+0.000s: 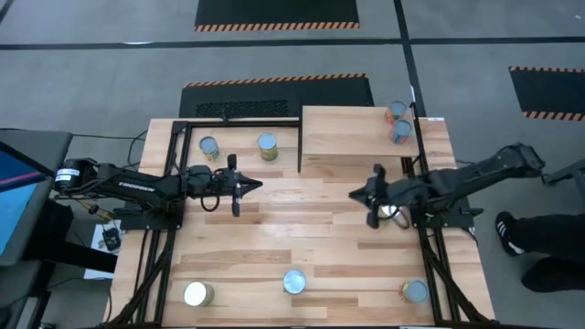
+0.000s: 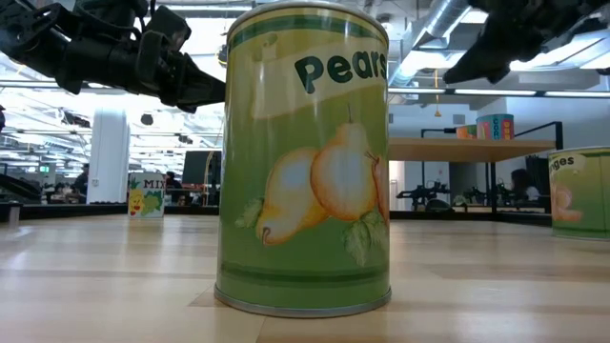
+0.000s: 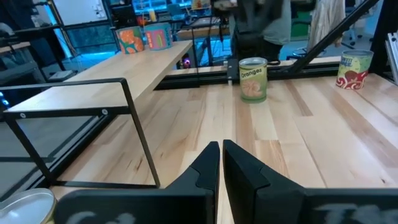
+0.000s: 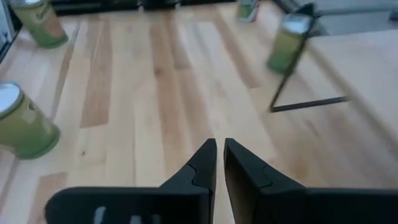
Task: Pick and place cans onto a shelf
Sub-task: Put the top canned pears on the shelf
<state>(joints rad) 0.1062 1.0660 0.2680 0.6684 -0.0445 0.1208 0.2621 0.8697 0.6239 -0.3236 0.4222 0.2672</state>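
Cans stand scattered upright over the table [image 1: 274, 228], none in either gripper. Going from left to right in the high view: one can [image 1: 198, 293] sits at the near-left edge, two cans [image 1: 209, 146] [image 1: 267, 146] stand near the far edge just left of the shelf [image 1: 352, 132], the pear can [image 1: 294, 281] stands at the near-middle edge, two cans [image 1: 398, 122] already stand on the shelf's far right corner, and one more can [image 1: 414, 291] sits at the near-right corner.

The left gripper [image 1: 239, 187] hangs over the left-centre of the table with its fingers clenched together on nothing; its wrist view shows only a thin slit between them. The pair by the shelf lies just beyond it, one can to its left and one slightly to its right, and that is this arm's closest pick.

The right gripper [image 1: 373, 196] hovers right of centre, just in front of the shelf, fingers likewise pressed nearly together and holding nothing. A further can [image 1: 395, 214] appears to stand under this arm, mostly hidden.

Every can's long axis is vertical, so either gripper would likely need to spread its fingers and come in level from the side.
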